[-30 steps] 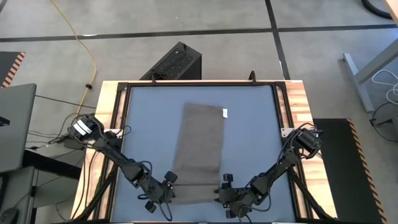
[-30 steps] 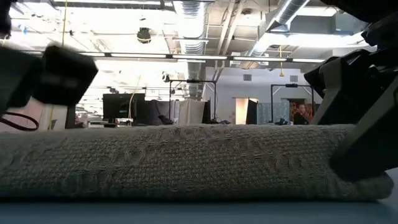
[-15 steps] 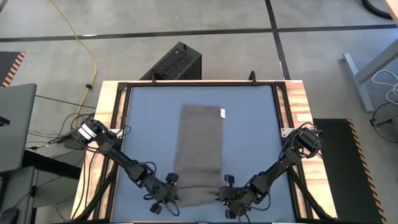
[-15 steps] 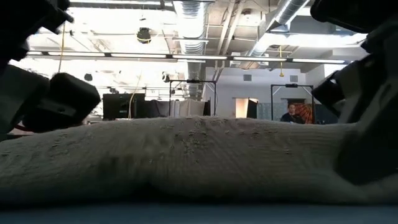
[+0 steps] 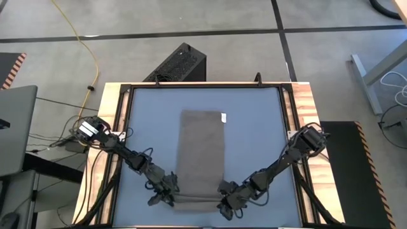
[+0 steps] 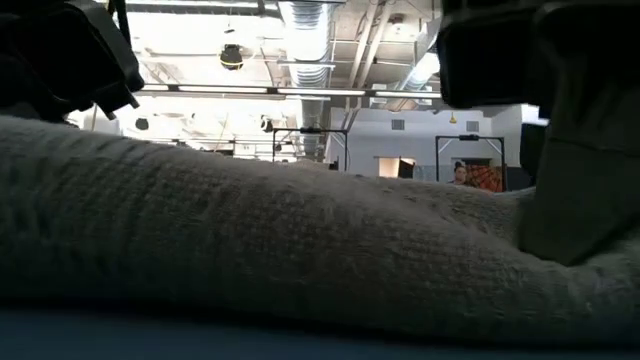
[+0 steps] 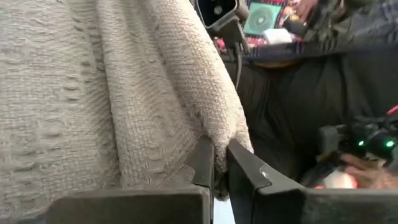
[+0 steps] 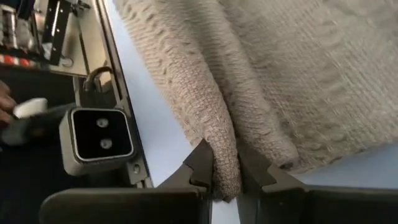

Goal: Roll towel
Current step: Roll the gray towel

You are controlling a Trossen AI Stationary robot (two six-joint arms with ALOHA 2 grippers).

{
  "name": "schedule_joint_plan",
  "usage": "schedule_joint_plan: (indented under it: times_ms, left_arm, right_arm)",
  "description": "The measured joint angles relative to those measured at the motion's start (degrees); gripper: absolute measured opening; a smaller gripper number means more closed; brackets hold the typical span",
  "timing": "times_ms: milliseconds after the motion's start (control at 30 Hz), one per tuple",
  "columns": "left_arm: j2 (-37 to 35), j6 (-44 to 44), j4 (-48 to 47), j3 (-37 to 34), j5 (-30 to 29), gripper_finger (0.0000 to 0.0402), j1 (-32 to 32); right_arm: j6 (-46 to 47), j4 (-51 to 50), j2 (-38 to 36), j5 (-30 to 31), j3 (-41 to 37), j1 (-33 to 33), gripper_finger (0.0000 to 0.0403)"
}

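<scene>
Two claws have the towel point(image 5: 202, 156) by its near corners: the left claw point(image 5: 166, 191) is pinched tight on the left corner, the right claw point(image 5: 226, 200) likewise on the right (each wrist view shows cloth nipped between nearly closed fingers). This looks like the opening fold of the roll, the near edge lifted off the bench point(image 5: 146, 108). Next, both should carry that edge forward evenly, turning it over. The towel lies mid-bench, its long axis running away from the arms, white tag point(image 5: 223, 117) at the far right corner.

towel point(image 5: 202, 151) on table point(image 5: 261, 121), end effectors at near edge
</scene>
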Motion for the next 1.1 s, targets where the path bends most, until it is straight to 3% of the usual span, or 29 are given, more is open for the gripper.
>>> schedule_joint_plan:
  times_ms: [200, 367, 500, 600, 800, 967, 1100]
  left_arm:
    - [0.0, -0.6, -0.6, 0.7, 1.1, 0.0036, 0.1]
    - [-2.7, 3.4, -5.5, 0.8, 11.8, 0.0069, 3.2]
    - [-8.2, 5.0, -9.9, 0.2, 14.3, 0.0076, 4.3]
    - [-13.8, 10.6, -11.9, 0.3, 9.0, 0.0073, 3.7]
    - [-20.7, 28.3, -15.3, 1.9, -12.3, 0.0069, -2.6]
    - [-20.2, 33.4, -20.6, 7.7, -17.8, 0.0078, -7.5]
    - [-18.7, 36.5, -35.0, 16.5, -22.7, 0.0103, -10.8]
  right_arm:
    - [4.9, -1.0, -0.1, -3.2, 0.0, -2.3, 0.0056]
    - [6.4, -2.4, -0.1, -5.5, 0.0, -3.5, 0.0056]
    - [7.4, -2.8, -0.2, -6.5, -0.2, -4.3, 0.0056]
    - [7.9, -2.8, -0.2, -7.0, -0.2, -5.0, 0.0056]
    - [7.9, -2.6, -0.1, -8.8, -0.3, -6.4, 0.0056]
    - [6.9, -1.9, -0.1, -9.2, -0.3, -6.7, 0.0056]
    - [6.2, -2.1, 0.0, -8.6, -0.3, -6.7, 0.0056]
